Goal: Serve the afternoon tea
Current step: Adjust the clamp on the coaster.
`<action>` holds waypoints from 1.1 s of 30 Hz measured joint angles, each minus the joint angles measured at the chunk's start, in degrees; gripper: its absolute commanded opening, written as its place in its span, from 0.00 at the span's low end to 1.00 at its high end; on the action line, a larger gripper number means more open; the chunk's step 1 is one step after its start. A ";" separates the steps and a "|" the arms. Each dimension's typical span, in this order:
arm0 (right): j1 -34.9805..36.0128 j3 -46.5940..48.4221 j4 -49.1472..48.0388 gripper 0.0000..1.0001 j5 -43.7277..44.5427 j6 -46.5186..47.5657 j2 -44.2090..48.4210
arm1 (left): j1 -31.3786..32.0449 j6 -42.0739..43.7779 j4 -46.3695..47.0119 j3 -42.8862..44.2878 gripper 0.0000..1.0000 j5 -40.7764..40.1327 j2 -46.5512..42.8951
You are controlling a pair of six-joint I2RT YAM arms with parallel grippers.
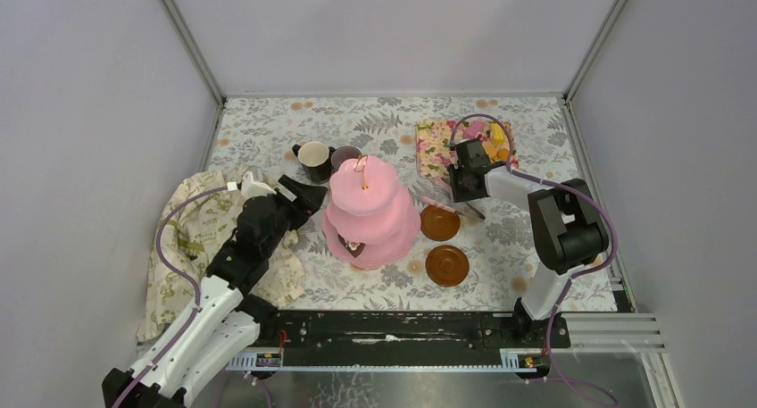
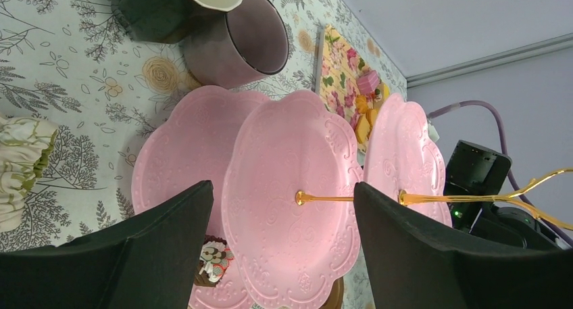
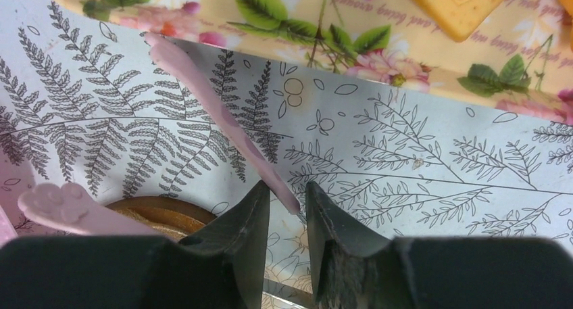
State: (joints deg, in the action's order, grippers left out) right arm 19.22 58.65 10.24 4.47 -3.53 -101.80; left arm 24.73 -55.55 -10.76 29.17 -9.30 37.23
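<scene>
A fern-printed tabletop [image 1: 527,247] lies between plain grey walls [image 1: 384,33]. The pink cake stand [image 1: 370,213] stands upright mid-table, stem vertical, gold loop handle [image 1: 361,164] topmost, just beside the left gripper [image 1: 308,195], whose jaws are wide and empty. The right gripper [image 3: 287,207] has its jaws narrow around the tip of a thin pink stick [image 3: 209,99]; whether they pinch it I cannot tell.

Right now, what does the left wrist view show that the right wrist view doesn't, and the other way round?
Only the left wrist view shows all three tiers of the pink cake stand with its gold handle, a dark sweet on the lowest tier, two mugs, a corner of the beige cloth, and the left gripper wide open.

Only the right wrist view shows a thin pink stick with its tip inside the right gripper, and a brown saucer.

Both show the floral tray with orange sweets, and the fern-print table cover.
</scene>
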 measured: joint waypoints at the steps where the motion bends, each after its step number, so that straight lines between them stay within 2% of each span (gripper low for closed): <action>1: 0.00 0.00 0.28 0.29 -0.13 -0.07 0.09 | 0.00 0.00 -0.02 0.00 0.83 0.00 -0.13; 18: -0.07 -0.92 3.54 0.13 -2.19 -2.19 3.34 | 0.00 -0.07 -0.42 0.00 0.83 -0.04 -2.08; 22: 0.37 -0.98 4.35 0.13 -2.45 -3.28 4.90 | 0.00 0.00 -0.63 0.48 0.83 -0.20 -2.10; 33: 7.72 -0.98 7.08 0.11 0.37 -7.32 8.09 | 0.00 -0.04 -1.20 0.92 0.82 -0.17 -3.80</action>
State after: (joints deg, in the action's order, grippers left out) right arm 26.94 57.67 17.32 4.84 -10.85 -93.71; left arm 24.73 -55.59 -11.97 30.09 -9.47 33.43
